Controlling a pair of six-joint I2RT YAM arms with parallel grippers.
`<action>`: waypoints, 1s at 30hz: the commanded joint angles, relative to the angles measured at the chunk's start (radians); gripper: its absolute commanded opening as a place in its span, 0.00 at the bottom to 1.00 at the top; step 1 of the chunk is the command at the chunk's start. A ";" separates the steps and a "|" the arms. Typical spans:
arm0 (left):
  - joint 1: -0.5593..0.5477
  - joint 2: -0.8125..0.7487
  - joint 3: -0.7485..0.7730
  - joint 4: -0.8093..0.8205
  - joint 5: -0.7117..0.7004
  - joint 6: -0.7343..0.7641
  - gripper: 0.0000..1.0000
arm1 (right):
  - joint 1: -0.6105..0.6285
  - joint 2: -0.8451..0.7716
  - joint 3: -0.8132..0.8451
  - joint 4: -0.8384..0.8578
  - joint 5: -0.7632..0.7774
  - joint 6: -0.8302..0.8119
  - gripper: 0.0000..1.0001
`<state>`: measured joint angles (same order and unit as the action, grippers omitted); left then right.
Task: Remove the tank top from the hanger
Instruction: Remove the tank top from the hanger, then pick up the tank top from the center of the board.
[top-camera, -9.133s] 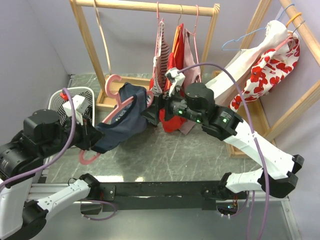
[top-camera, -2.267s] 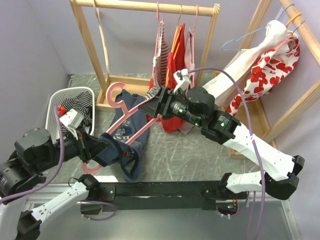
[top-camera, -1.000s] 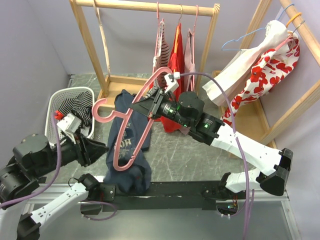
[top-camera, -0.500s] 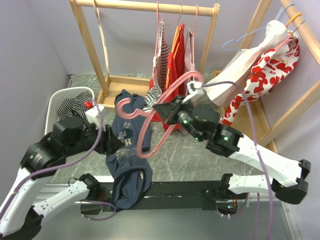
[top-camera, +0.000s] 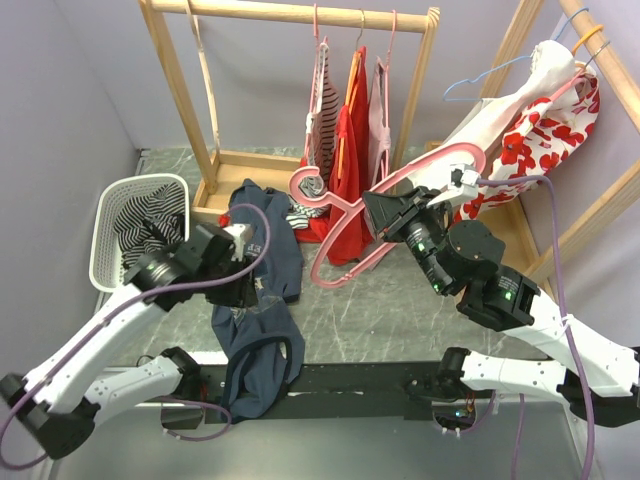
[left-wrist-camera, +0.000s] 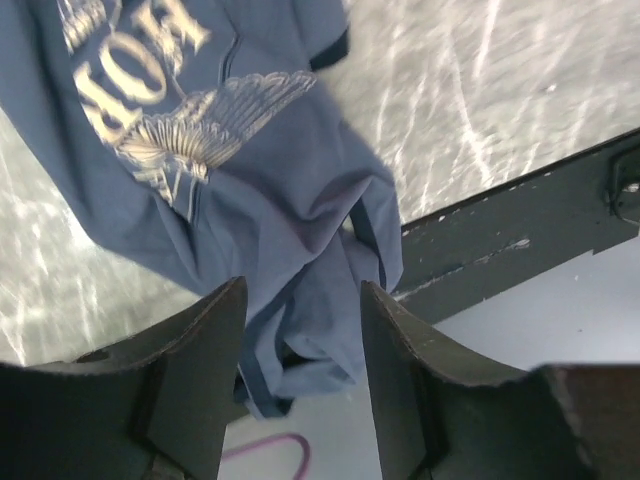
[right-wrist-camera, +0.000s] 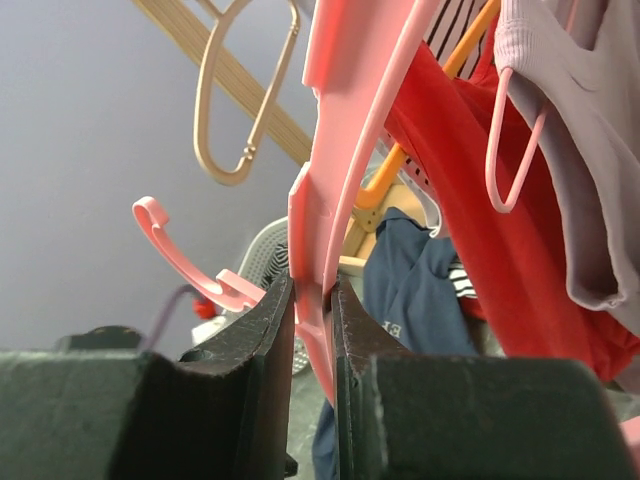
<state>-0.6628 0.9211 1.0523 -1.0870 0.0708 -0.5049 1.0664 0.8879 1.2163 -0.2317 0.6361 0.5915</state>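
Tank top now off hanger, left hand opened; right hand clamped

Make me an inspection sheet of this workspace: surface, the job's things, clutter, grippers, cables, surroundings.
Surface: grey marbled table, no spills seen.
Job's things: navy tank top is off the hanger, crumpled on the table and draped over its near edge. The pink hanger is bare and held in the air.
Clutter: white basket at the left holds a striped garment.
Grippers: left gripper open, empty, above the tank top. Right gripper shut on the hanger.
Cables: left arm's purple cable loops over the tank top. Right arm's purple cable hangs free.
Surroundings: wooden rack with hung clothes; floral garment on a second rack at the right.
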 joint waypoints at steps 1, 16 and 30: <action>-0.006 0.086 0.052 -0.030 0.015 -0.093 0.53 | -0.003 -0.009 0.011 0.017 0.024 -0.022 0.00; -0.017 0.219 -0.184 0.130 -0.049 -0.225 0.58 | 0.000 -0.009 0.006 0.034 -0.003 -0.045 0.00; -0.052 0.361 -0.265 0.243 -0.025 -0.253 0.47 | -0.028 -0.007 -0.017 0.046 -0.038 -0.059 0.00</action>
<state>-0.6949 1.2732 0.7826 -0.8822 0.0406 -0.7273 1.0554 0.8902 1.2129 -0.2306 0.6010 0.5476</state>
